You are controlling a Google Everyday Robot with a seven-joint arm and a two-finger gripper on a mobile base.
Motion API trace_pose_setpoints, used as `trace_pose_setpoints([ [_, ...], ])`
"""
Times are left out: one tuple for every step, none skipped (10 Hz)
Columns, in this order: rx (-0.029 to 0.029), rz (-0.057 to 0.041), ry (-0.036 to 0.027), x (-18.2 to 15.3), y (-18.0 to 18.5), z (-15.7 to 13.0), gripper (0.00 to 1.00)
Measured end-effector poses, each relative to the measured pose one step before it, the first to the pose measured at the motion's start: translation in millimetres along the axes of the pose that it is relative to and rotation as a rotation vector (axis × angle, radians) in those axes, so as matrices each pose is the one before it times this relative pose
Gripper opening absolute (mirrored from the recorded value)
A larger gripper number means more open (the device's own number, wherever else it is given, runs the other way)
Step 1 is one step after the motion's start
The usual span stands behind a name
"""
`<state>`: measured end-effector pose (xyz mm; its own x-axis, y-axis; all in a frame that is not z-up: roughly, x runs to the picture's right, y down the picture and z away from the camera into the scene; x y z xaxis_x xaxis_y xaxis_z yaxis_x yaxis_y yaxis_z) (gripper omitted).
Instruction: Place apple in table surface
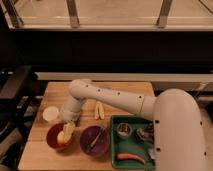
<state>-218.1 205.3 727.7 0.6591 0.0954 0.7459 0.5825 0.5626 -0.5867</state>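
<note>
The apple (60,137) is a small yellow-orange fruit lying inside a red bowl (51,140) at the front left of the wooden table surface (42,157). My gripper (67,131) reaches down from the white arm (115,100) toward that bowl. It hangs above the apple. It does not hold the apple.
A purple bowl (95,141) with a utensil stands right of the red bowl. A green tray (131,146) holds small cups and an orange carrot (131,157). A pale banana (99,110) lies mid-table and a white cup (50,114) stands at the left.
</note>
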Motion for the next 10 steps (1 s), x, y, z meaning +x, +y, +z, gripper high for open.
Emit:
trace_pose_setpoints([
  [-0.01247,0.00322,0.00341,2.09,0.13,1.89,0.73],
  [-0.01805,0.00396,0.00709,3.22,-0.39,3.33,0.73],
  [-0.0264,0.00683,0.01236,6.2,-1.41,7.28,0.73],
  [-0.01395,0.00791,0.00793,4.26,-0.86,4.31,0.73],
  [-0.02175,0.01547,0.01381,5.71,-1.17,5.15,0.73],
  [-0.01186,0.01026,0.00737,3.47,-1.02,3.49,0.73],
  [-0.0093,0.00814,0.00458,2.85,-0.6,2.62,0.73],
  [-0.0049,0.00635,0.00198,2.4,-0.4,1.31,0.73],
  [-0.00575,0.0051,0.00312,1.89,-0.48,1.16,0.73],
  [-0.00397,-0.00081,0.00328,-0.99,-0.81,1.04,0.73],
])
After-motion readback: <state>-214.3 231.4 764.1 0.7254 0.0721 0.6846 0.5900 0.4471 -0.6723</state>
